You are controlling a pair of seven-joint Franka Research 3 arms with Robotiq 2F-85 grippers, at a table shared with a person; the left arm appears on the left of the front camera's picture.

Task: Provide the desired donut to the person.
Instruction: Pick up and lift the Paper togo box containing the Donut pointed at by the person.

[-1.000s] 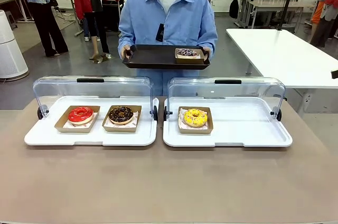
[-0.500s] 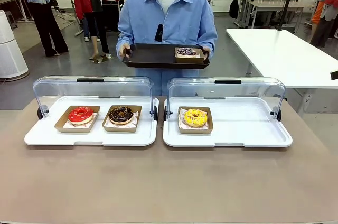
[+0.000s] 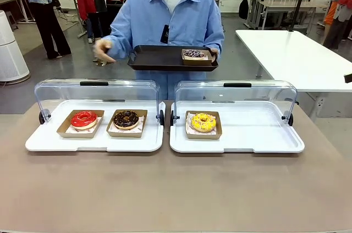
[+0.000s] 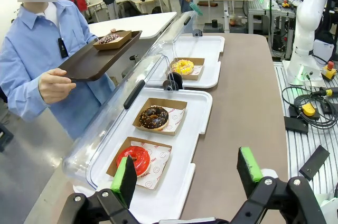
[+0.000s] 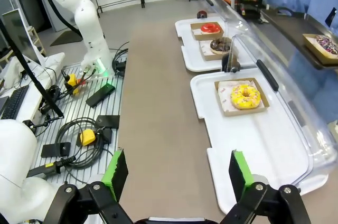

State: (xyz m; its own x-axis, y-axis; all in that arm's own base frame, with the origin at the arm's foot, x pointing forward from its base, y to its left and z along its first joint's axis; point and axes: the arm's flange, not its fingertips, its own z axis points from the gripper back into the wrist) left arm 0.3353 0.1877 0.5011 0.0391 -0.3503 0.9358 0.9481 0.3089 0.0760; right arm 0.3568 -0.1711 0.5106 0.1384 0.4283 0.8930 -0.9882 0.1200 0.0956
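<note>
1. Red donut (image 3: 83,118) and chocolate donut (image 3: 126,118) sit in left case (image 3: 48,140), ahead of left gripper (image 4: 187,174); jaws apart, empty.
2. Person's free hand (image 3: 103,50) raised above that side; choice unclear.
3. Yellow donut (image 3: 203,121) in right case (image 3: 264,134), ahead of right gripper (image 5: 177,174); jaws apart, empty.

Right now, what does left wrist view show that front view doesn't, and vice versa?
Left wrist: the left gripper, open; the right arm's base; loose cables.
Front: a white cylinder at far left.
Both: the person holding a dark tray with a sprinkled donut; red donut and chocolate donut in the left case; yellow donut in the right case; both cases open.
</note>
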